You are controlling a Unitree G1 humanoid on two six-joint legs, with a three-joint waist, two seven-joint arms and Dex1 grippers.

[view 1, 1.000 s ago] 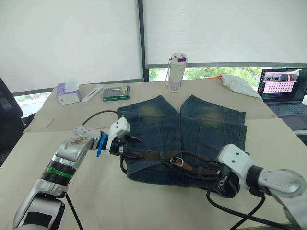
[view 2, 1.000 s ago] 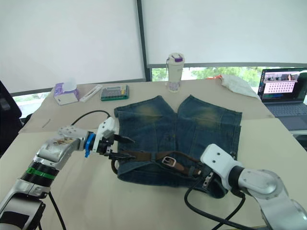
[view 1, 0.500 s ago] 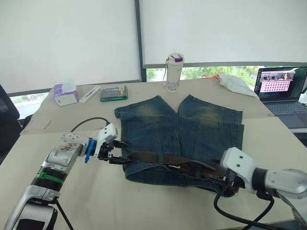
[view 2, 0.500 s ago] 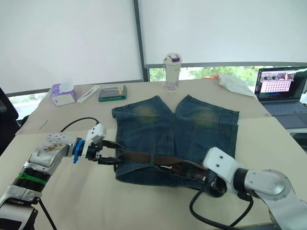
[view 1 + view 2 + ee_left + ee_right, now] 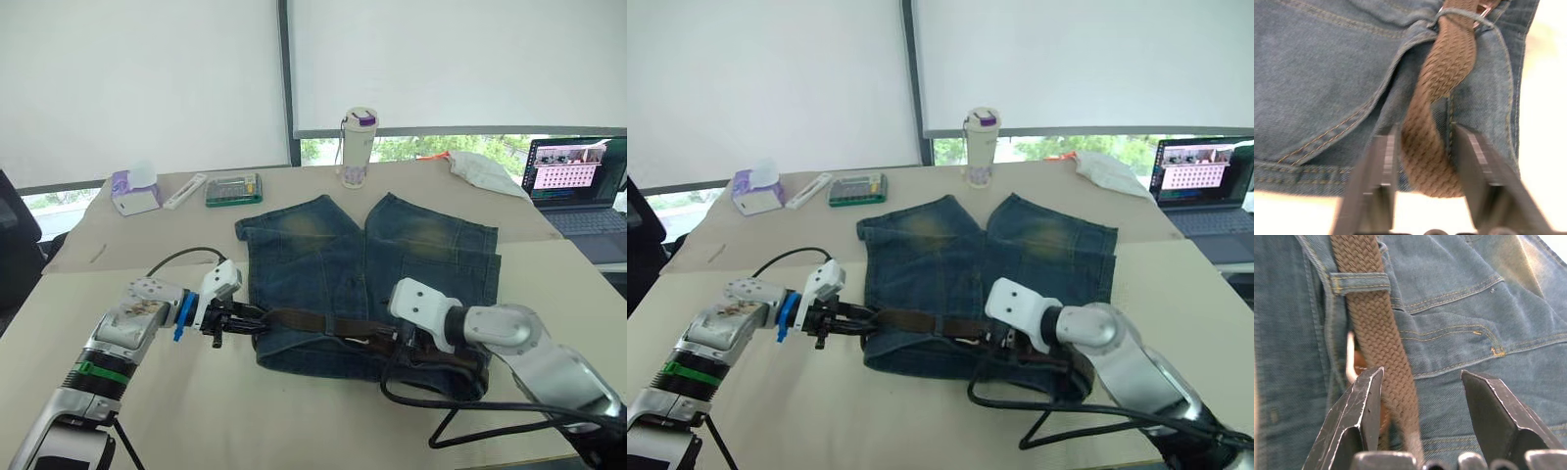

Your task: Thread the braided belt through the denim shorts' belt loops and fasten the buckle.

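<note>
The denim shorts (image 5: 392, 245) lie flat on the table, waistband toward me. The braided belt (image 5: 313, 321) runs along the waistband. Its left end sits between the fingers of my left gripper (image 5: 1425, 133), which are closing on it from both sides at the shorts' left edge (image 5: 245, 318). My right gripper (image 5: 1422, 372) hovers open over the middle of the waistband. There the strap passes under a belt loop (image 5: 1359, 283) and runs close by one finger (image 5: 1364, 401). A piece of the silver buckle (image 5: 1350, 357) shows beside the strap.
At the back of the table stand a bottle (image 5: 358, 147), a green box (image 5: 235, 188), a tissue box (image 5: 135, 191) and a white cloth (image 5: 480, 168). An open laptop (image 5: 578, 186) is at the right. My right arm's black cable (image 5: 460, 411) loops over the near table.
My left gripper is closing onto the belt's left end. My right gripper has opened and moved left from the right end of the waistband to its middle. The belt now lies straighter.
</note>
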